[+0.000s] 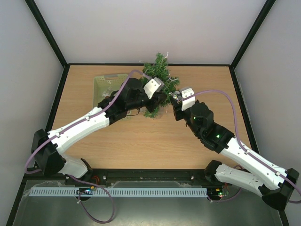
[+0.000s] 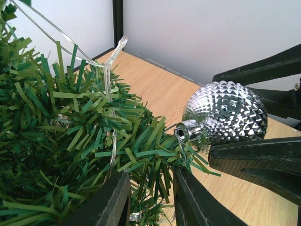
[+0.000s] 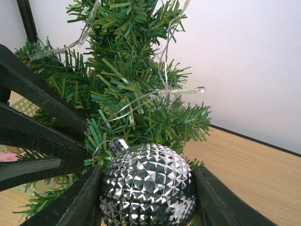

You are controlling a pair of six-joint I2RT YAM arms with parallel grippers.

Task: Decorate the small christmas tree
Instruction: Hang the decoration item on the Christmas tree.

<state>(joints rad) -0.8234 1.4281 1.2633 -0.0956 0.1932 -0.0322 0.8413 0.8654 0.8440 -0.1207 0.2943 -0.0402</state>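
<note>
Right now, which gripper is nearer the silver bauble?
Right. The right gripper holds the bauble between its fingers; the left gripper sits beside it, among the branches of the tree.

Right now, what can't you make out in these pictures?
1. Top view: the left arm covers part of the pale green basket; contents too small.
2. Top view: the right arm and left arm cover the small christmas tree's lower part.
3. Left wrist view: needles fill the left gripper's gap; grip unclear.
</note>
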